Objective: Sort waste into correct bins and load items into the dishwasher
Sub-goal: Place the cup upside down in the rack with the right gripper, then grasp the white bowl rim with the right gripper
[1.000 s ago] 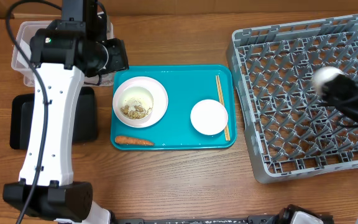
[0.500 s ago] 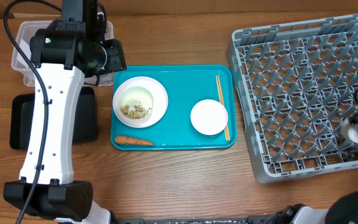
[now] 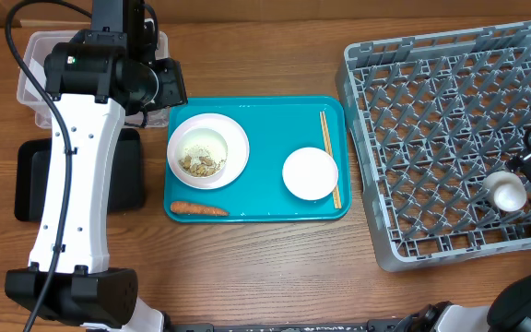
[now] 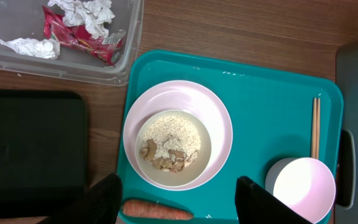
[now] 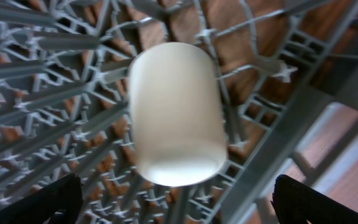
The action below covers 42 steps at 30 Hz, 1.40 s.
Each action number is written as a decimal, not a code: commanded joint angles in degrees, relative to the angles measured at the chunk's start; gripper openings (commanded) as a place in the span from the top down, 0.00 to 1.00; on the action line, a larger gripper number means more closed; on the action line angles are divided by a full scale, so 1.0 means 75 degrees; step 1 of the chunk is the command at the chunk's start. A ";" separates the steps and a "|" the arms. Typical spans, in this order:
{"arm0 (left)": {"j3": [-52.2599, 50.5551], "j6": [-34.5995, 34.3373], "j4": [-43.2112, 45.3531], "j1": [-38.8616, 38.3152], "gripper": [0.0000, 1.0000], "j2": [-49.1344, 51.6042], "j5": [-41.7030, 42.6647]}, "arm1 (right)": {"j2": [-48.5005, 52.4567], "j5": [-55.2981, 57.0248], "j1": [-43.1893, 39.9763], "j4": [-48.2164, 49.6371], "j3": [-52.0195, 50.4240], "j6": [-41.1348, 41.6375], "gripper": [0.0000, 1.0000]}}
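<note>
A small white cup [image 5: 176,112] rests on the pegs of the grey dishwasher rack [image 3: 431,120], near its front right corner [image 3: 506,191]. My right gripper [image 5: 185,205] hangs open just right of the cup, fingers wide and touching nothing. My left gripper [image 4: 182,202] is open over the teal tray [image 4: 260,93], fingers well behind the orange carrot [image 4: 157,210]. A white plate [image 4: 219,124] carries a bowl of beige food scraps [image 4: 169,149]. A second white bowl [image 4: 303,186] and wooden chopsticks [image 4: 316,127] lie to the right.
The clear tub [image 4: 132,37] at the back left holds a red wrapper [image 4: 73,34], white tissue [image 4: 86,9] and foil [image 4: 27,46]. The black tray [image 4: 30,143] lies in front of it. My left arm [image 3: 72,184] stretches over both bins.
My right gripper brought the cup from over the rack's middle down to its front right corner, then opened and let it go. The left arm has not moved.
</note>
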 commanded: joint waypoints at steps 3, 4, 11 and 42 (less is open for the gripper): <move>0.0058 0.0064 -0.0087 -0.0009 0.39 0.0035 -0.0099 | -0.0020 -0.1154 0.0009 0.0152 0.0157 -0.0032 0.01; 0.0058 0.0061 -0.0108 -0.0009 0.39 0.0035 -0.0096 | -0.0029 -0.1332 0.0012 0.0152 0.0166 -0.0105 0.02; 0.0058 0.0064 -0.0125 -0.0099 0.38 0.0038 0.0341 | -0.0513 -0.3241 0.0239 0.0350 0.0175 -0.1215 0.07; -0.0181 -0.0618 -0.0428 -0.2098 0.35 0.1670 -0.0341 | -0.0187 -0.1291 0.7120 0.0711 0.0157 -0.1990 0.13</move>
